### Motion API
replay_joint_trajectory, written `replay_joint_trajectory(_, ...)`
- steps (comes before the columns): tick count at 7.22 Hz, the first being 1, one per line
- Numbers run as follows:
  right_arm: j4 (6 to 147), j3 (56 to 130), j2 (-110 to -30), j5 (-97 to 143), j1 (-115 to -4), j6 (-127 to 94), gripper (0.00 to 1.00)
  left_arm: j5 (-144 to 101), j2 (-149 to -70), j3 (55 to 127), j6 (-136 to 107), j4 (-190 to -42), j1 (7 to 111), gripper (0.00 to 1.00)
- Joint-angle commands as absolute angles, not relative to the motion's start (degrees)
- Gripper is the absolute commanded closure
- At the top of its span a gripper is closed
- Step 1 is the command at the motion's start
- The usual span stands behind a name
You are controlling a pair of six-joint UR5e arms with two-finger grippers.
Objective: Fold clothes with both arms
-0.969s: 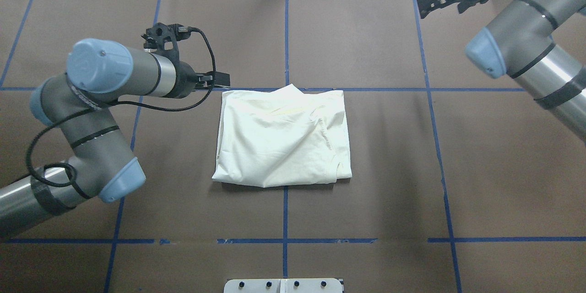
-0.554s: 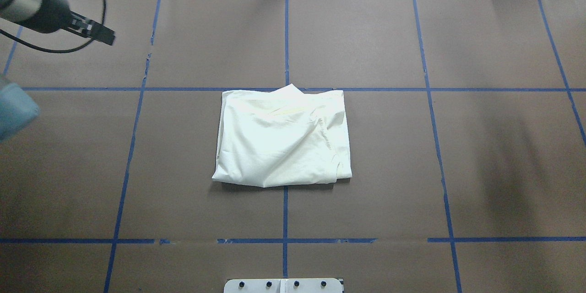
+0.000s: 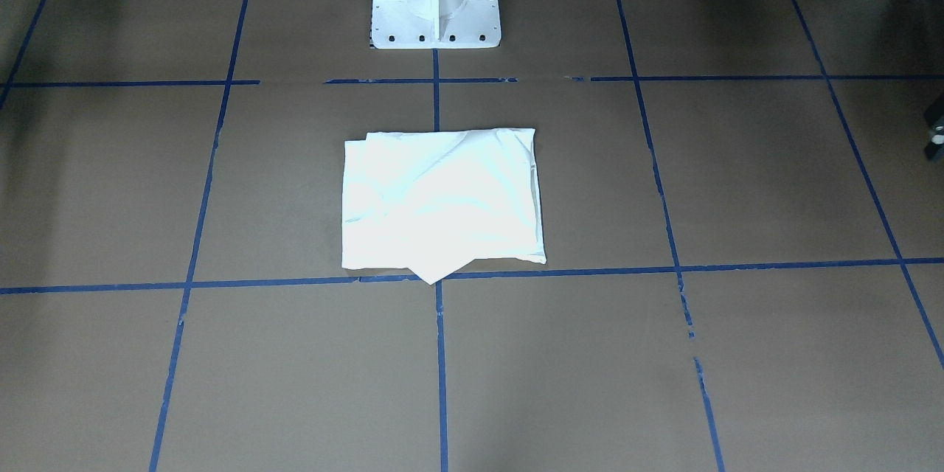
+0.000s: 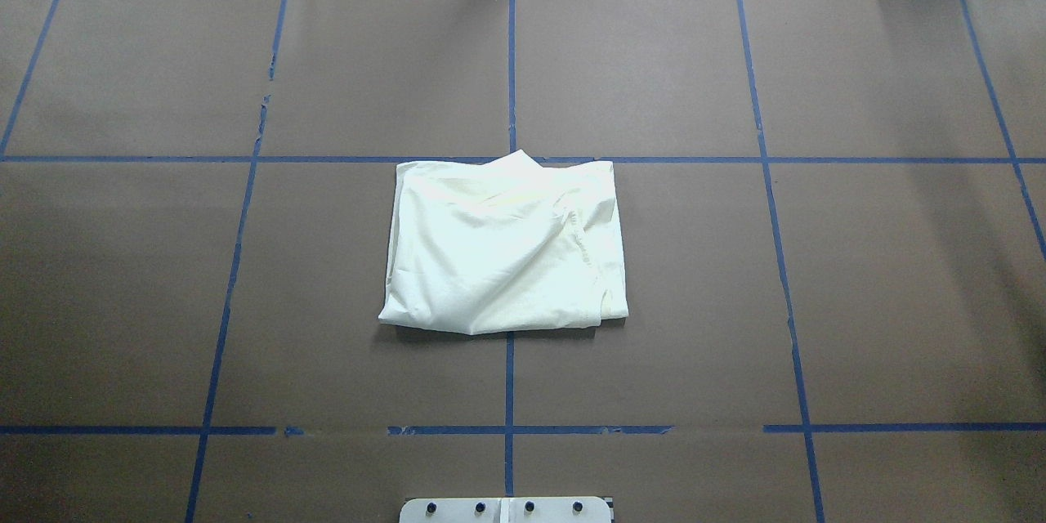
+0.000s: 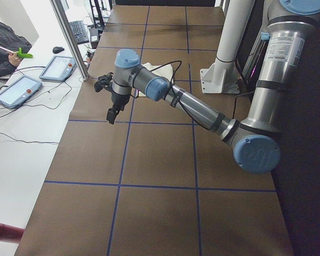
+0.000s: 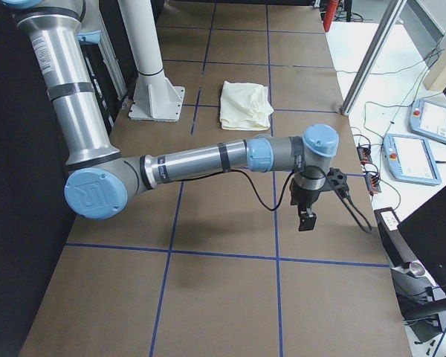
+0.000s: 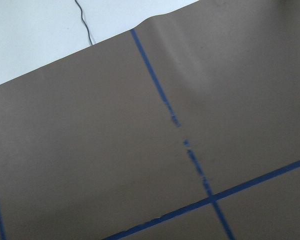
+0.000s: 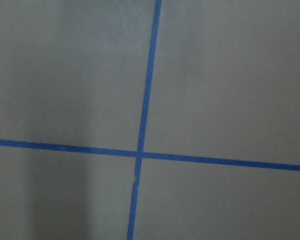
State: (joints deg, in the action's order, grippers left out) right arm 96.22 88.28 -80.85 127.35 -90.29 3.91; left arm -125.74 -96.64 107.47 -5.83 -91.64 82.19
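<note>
One shirt lies at the middle of the table, and two arms, the left arm and the right arm, reach over opposite ends, well apart from it. The shirt is cream-white, plain side up, folded into a rumpled rectangle with one corner poking past its far edge. The left gripper and right gripper hang over bare table, and I cannot tell how far their fingers are parted.
</note>
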Motion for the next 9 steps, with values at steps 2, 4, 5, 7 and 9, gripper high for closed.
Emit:
replay_joint_trajectory(2,91.7,89.4,-89.6,128.5,-92.6,3.8,0.0,-126.7,-94.2,97.8,6.4,-90.9,91.3,0.0)
replay_joint_trajectory(4,91.7,91.5,-91.7,131.3,-92.6,3.7,0.0,-126.8,-91.3,97.5,6.2,-90.7,92.5,0.0)
replay_joint_trajectory(5,91.6,91.9,-91.7,133.5,-92.6,3.7,0.0,-127.6,-91.2,96.9,6.2,-90.1,92.5,0.0)
replay_joint_trajectory(7,91.8,93.8,-91.8,133.5,-92.6,3.5,0.0,-134.6,-88.3,96.4,6.2,-91.0,92.5,0.0)
replay_joint_trajectory(9,91.8,93.7,-91.8,133.4,-92.5,3.5,0.0,-134.2,-88.7,96.2,5.8,-90.9,92.4,0.0)
